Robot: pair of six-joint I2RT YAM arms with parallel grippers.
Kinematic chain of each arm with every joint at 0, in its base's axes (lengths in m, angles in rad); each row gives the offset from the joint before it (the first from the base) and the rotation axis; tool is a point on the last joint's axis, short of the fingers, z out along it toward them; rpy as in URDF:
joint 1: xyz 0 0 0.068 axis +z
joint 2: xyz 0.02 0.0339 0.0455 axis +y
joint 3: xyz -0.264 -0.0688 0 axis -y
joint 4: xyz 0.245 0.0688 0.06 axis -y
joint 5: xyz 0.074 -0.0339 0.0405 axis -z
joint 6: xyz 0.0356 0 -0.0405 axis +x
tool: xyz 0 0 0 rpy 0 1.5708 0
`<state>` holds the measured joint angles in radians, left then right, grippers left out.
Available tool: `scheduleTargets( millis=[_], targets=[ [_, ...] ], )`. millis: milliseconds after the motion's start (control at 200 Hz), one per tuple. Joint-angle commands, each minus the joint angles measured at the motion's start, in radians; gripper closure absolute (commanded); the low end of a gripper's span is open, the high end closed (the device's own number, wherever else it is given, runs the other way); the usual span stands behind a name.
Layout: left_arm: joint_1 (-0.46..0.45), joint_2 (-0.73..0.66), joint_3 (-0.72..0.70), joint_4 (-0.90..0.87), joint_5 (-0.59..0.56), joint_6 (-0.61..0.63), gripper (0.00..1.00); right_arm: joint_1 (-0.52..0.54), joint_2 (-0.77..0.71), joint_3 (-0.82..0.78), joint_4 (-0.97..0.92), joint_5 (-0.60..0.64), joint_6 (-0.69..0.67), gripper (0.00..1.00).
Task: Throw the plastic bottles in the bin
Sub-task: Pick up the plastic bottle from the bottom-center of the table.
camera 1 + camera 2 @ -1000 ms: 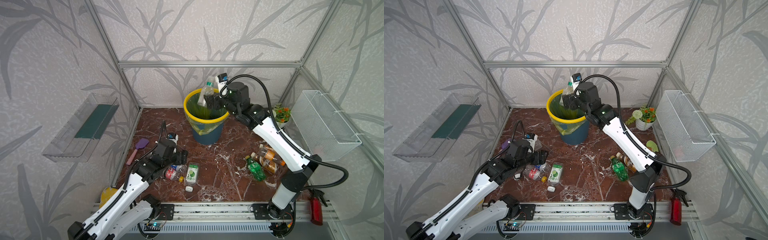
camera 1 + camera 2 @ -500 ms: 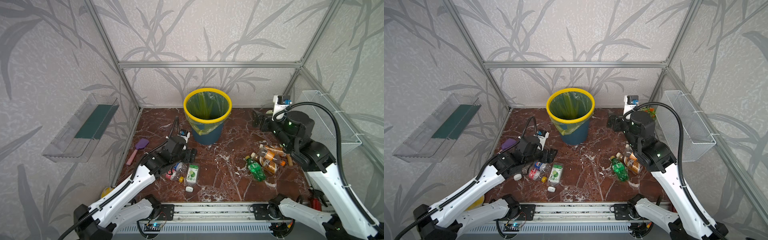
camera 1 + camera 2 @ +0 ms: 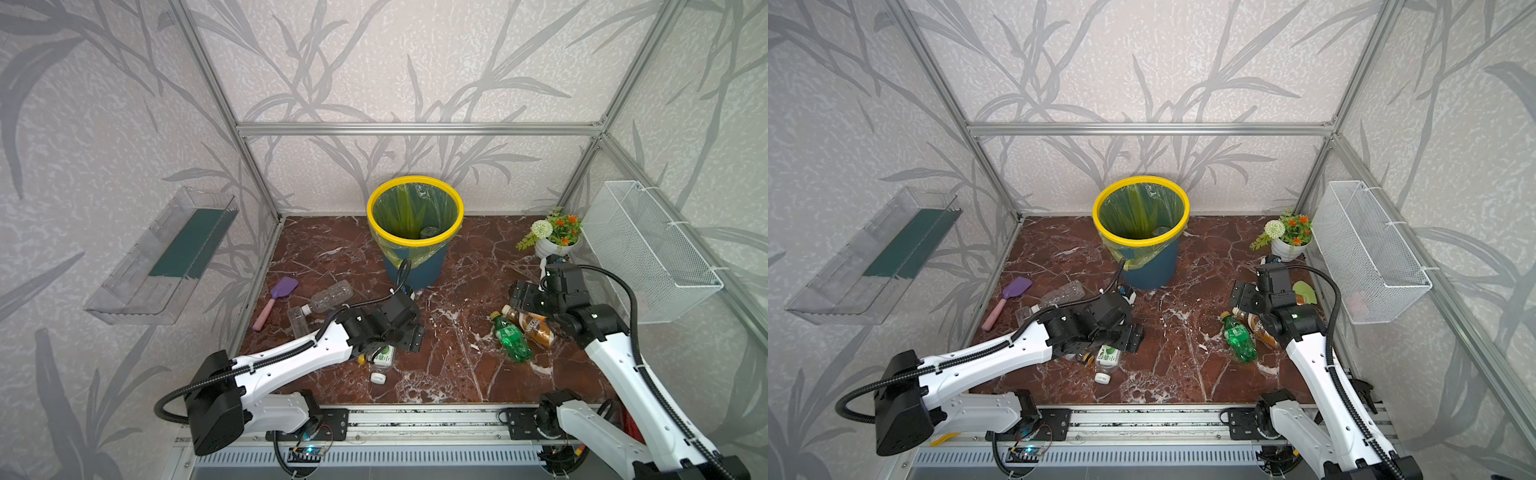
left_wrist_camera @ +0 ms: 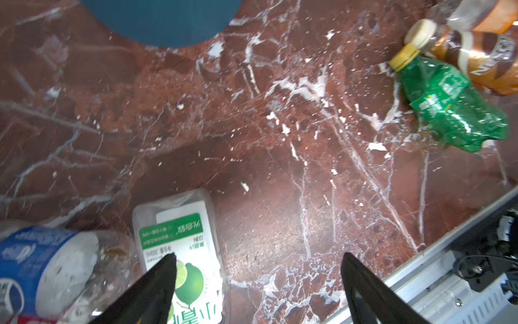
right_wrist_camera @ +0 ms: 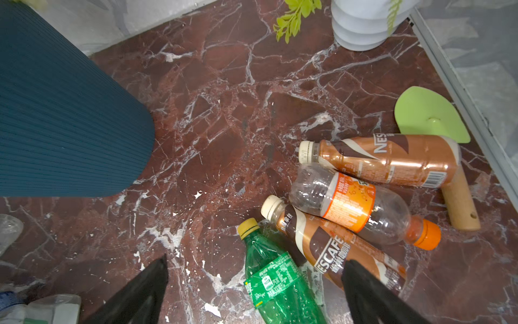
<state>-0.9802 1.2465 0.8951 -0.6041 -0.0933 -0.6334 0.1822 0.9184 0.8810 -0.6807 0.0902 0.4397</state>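
The bin (image 3: pixel 415 270) stands at the back middle, dark blue with a yellow rim, and a bottle (image 3: pixel 430 232) lies inside it. My right gripper (image 5: pixel 257 261) hangs open low over a pile of plastic bottles. The green bottle (image 5: pixel 274 280) lies on the floor between its fingers. Two brown bottles (image 5: pixel 386 160) and an orange-labelled one (image 5: pixel 350 204) lie just beyond. My left gripper (image 4: pixel 258 256) is open over bare floor, one finger above a lime-labelled bottle (image 4: pixel 179 252). A blue-labelled bottle (image 4: pixel 42 258) lies beside that. A clear bottle (image 3: pixel 328 296) rests further left.
A purple spatula (image 3: pixel 276 299) and a clear bottle (image 3: pixel 298 320) lie at the left. A flower pot (image 3: pixel 552 237) stands back right, beside the wire basket (image 3: pixel 648 249). A green spatula (image 5: pixel 429 115) lies behind the pile. A white cap (image 3: pixel 377 377) sits near the front rail.
My right gripper held a bottle over the bin, let it drop in, then swung right and down to the bottle pile. My left arm shifted right over the lime-labelled bottle.
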Motion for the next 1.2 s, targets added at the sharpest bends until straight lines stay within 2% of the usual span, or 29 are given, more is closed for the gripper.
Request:
scheduleTargets(
  millis=[0, 115, 265, 435, 700, 1010, 1195],
  targets=[
    [-0.038, -0.035, -0.05, -0.135, -0.118, -0.232, 0.09, -0.003, -0.011, -0.019, 0.051, -0.05, 0.025, 0.03],
    [-0.047, -0.027, -0.117, -0.131, -0.149, -0.336, 0.09, -0.003, -0.01, -0.035, 0.087, -0.067, 0.024, 0.03],
    [-0.045, 0.039, -0.112, -0.129, -0.217, -0.379, 0.07, -0.003, -0.013, -0.031, 0.094, -0.074, 0.014, 0.03],
    [0.002, 0.114, -0.101, -0.069, -0.174, -0.307, 0.06, -0.002, -0.015, -0.054, 0.109, -0.063, 0.022, 0.03],
    [0.012, 0.192, -0.078, -0.035, -0.103, -0.254, 0.06, -0.003, -0.018, -0.062, 0.115, -0.056, 0.027, 0.03],
    [0.016, 0.259, -0.068, -0.052, -0.098, -0.238, 0.13, -0.002, -0.01, -0.064, 0.113, -0.047, 0.024, 0.03],
    [0.033, 0.275, -0.059, -0.053, -0.102, -0.23, 0.22, -0.003, -0.013, -0.073, 0.119, -0.04, 0.03, 0.03]
  ],
)
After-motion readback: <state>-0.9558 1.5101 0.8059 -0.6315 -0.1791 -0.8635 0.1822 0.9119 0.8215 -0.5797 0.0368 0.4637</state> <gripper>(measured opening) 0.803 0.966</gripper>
